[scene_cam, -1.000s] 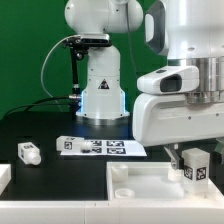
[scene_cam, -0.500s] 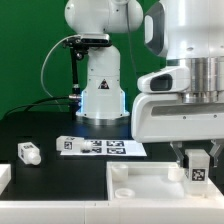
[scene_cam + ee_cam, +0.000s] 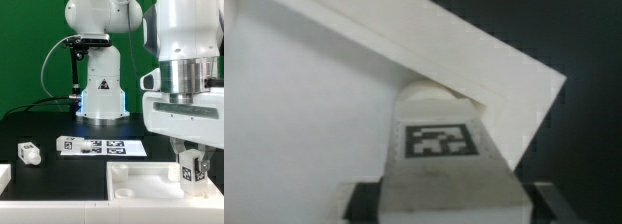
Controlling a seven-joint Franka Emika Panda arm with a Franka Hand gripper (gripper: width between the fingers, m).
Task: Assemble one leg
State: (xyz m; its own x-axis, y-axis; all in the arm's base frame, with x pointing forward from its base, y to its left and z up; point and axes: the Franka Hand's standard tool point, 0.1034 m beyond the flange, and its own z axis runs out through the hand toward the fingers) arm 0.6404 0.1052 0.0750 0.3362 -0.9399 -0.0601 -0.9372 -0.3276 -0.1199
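My gripper (image 3: 193,165) is shut on a white leg (image 3: 192,171) with a black-and-white tag, held upright over the near right corner of the large white tray-like piece (image 3: 140,190). In the wrist view the leg (image 3: 441,150) fills the space between my dark fingers (image 3: 358,200), and its far end meets the corner of the white piece (image 3: 331,120). Whether the leg's tip sits in a corner hole is hidden. A second leg (image 3: 29,152) lies on the black table at the exterior view's left.
The marker board (image 3: 100,147) lies flat on the table behind the white piece. The arm's white base (image 3: 100,85) stands at the back. A white block edge (image 3: 4,178) shows at the exterior view's left edge.
My wrist has turned about its vertical axis and the gripper with the leg has shifted slightly sideways over the corner. The second leg and the marker board have not moved.
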